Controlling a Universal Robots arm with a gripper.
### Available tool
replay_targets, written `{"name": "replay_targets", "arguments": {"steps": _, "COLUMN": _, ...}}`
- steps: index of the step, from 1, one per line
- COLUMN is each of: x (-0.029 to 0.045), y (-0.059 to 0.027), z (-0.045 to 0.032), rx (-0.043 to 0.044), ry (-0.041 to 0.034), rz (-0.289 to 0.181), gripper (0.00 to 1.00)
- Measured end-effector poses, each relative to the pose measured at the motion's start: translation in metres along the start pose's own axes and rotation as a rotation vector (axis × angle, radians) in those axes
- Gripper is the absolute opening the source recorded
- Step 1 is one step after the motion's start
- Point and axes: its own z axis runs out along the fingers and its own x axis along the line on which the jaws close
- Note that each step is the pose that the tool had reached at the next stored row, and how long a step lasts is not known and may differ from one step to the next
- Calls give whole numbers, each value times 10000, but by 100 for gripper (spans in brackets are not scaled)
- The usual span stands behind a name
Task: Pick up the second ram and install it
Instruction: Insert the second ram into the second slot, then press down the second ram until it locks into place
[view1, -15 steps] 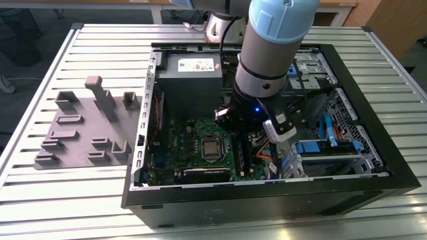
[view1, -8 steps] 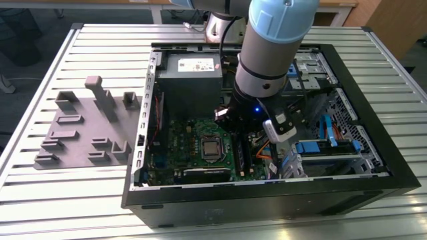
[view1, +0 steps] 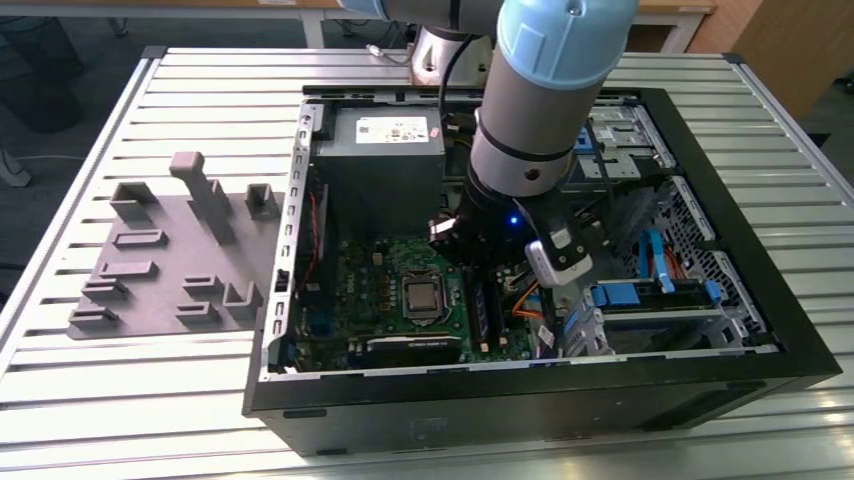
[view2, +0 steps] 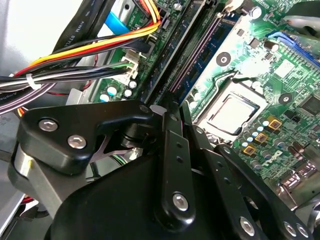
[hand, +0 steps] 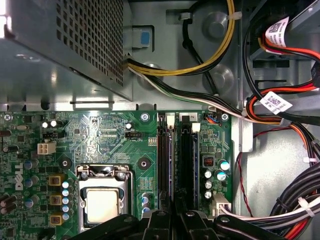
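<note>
The pincer (view2: 172, 112) sat low over the motherboard (hand: 100, 135), fingers (view2: 172, 165) together, seemingly clamped on the ram (view2: 187, 65), which stood edge-on in the slots (hand: 175, 155) straight ahead. The CPU socket (hand: 102, 200) lay beside it, cables (view2: 75, 60) opposite, inside the case (view1: 747, 330).

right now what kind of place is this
Likely a robot lab or test bench for PC assembly: an open computer case lies on a slatted metal table, a grey fixture tray sits beside it, and the arm reaches in over the motherboard.
</note>
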Motion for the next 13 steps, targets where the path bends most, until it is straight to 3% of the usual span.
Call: {"name": "replay_targets", "arguments": {"steps": 13, "x": -2, "y": 0, "z": 38, "rx": -5, "ry": -1, "rz": -1, "gripper": 14}}
